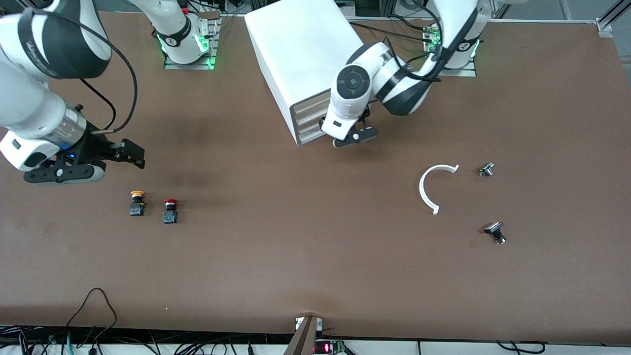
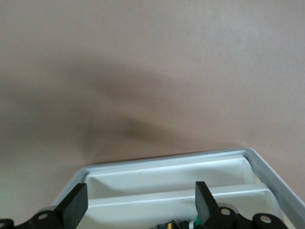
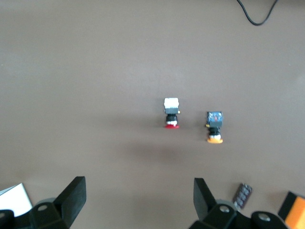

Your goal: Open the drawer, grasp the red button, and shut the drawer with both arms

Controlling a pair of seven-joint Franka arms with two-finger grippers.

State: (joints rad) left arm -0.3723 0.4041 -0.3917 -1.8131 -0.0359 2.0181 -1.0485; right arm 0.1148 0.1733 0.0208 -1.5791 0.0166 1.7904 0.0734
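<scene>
The white cabinet (image 1: 296, 49) stands between the arms' bases, and its stacked drawer (image 1: 309, 118) fronts all look pushed in. My left gripper (image 1: 356, 138) hangs open just in front of those fronts. In the left wrist view its fingers (image 2: 76, 205) straddle a white drawer front (image 2: 176, 179) without touching it. The red-capped button (image 1: 170, 209) lies on the table toward the right arm's end, beside a yellow-capped one (image 1: 137, 202). My right gripper (image 1: 118, 162) is open and empty above the table, with both buttons showing in its wrist view: the red one (image 3: 171, 114) and the yellow one (image 3: 214, 128).
A white C-shaped piece (image 1: 434, 187) and two small dark parts (image 1: 486, 169) (image 1: 495, 232) lie toward the left arm's end. An orange box corner (image 3: 293, 210) and a small dark part (image 3: 242, 194) show in the right wrist view. Cables (image 1: 93, 305) trail over the table's front edge.
</scene>
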